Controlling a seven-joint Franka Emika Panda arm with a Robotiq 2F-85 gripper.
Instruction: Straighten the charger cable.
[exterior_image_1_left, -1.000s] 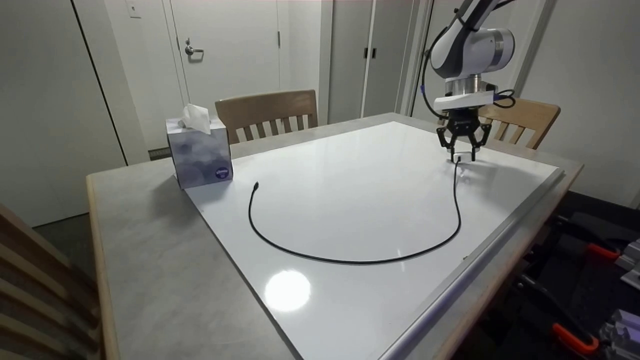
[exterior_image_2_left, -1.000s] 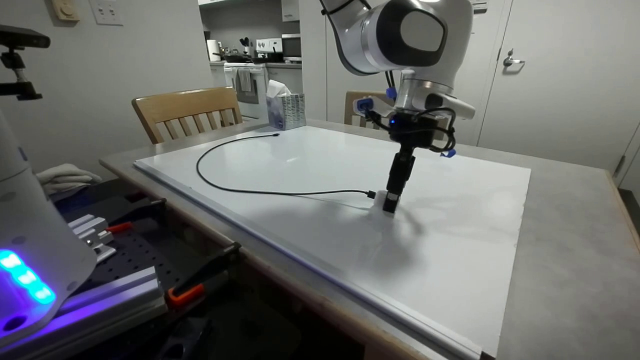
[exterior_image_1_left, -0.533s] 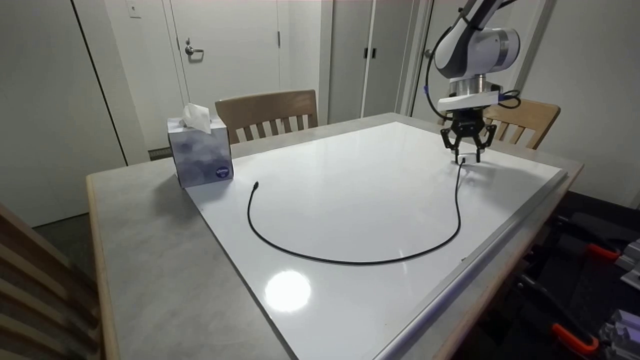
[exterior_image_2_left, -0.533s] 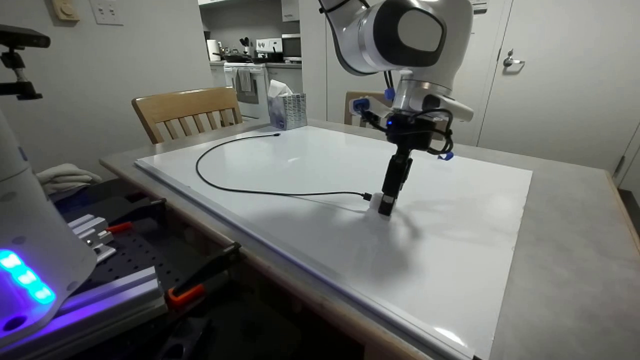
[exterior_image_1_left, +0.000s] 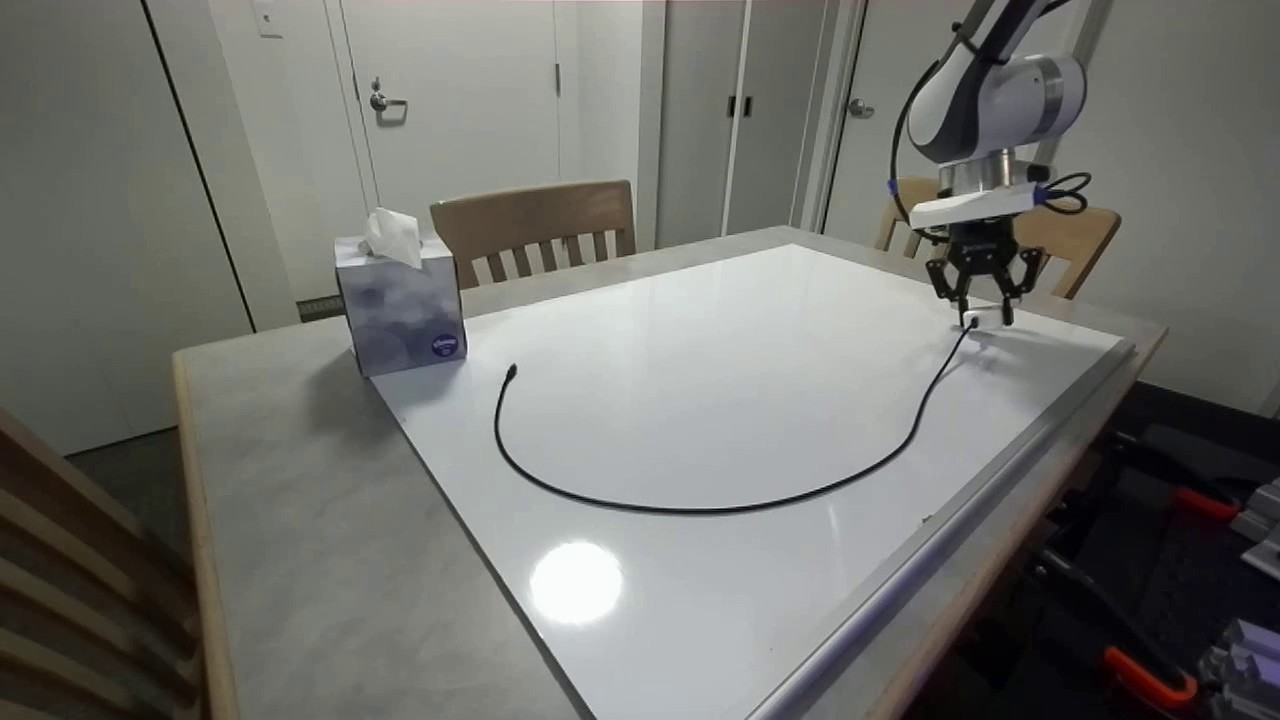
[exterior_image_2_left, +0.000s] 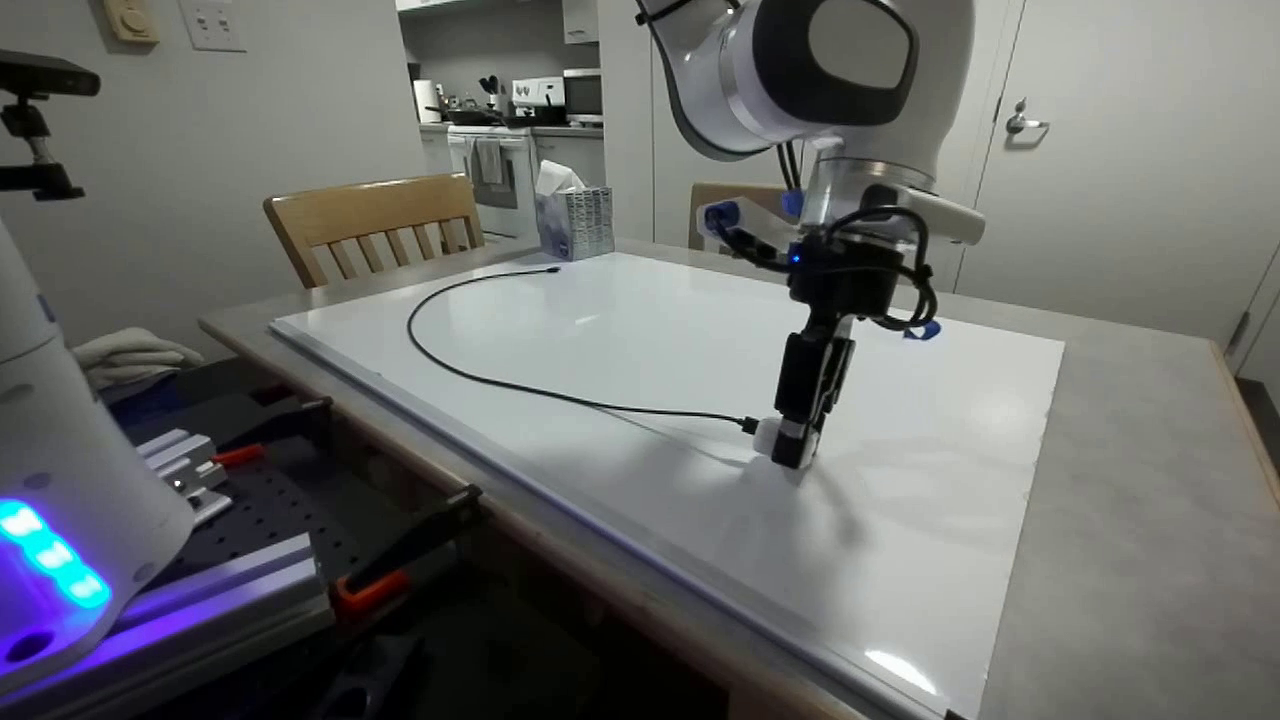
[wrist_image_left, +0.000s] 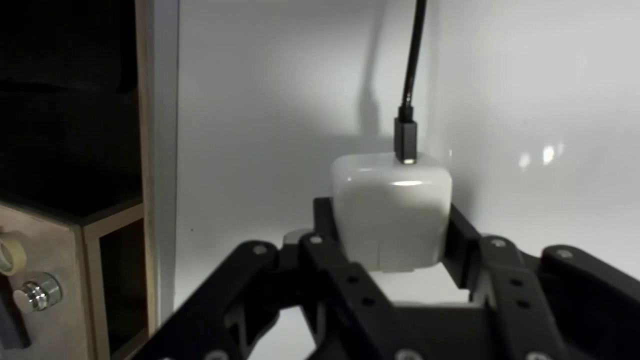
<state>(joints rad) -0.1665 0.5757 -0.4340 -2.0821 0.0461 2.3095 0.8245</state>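
Note:
The charger cable, a thin black cord (exterior_image_1_left: 690, 511), lies on the white board in one wide curve. Its free end (exterior_image_1_left: 512, 371) sits near the tissue box. The opposite end plugs into a white charger block (wrist_image_left: 392, 200), which my gripper (wrist_image_left: 392, 222) grips from both sides, the fingers (wrist_image_left: 326, 217) pressed against it. In an exterior view the gripper (exterior_image_1_left: 985, 314) is at the far right of the board, just above the surface. The cord (exterior_image_2_left: 600, 405) runs from the block (exterior_image_2_left: 768, 436) toward the far end of the board in an exterior view.
A purple tissue box (exterior_image_1_left: 400, 310) stands at a corner of the white board (exterior_image_1_left: 720, 400). A raised metal rail (exterior_image_1_left: 930, 555) borders one board edge. Wooden chairs (exterior_image_1_left: 540, 222) surround the table. Orange-handled clamps (exterior_image_2_left: 370, 590) sit beside the robot base (exterior_image_2_left: 80, 500).
My gripper, with the charger block in it, has moved right in an exterior view. The cord near the block is drawn out more diagonally and its curve has shifted slightly; the free end looks unmoved.

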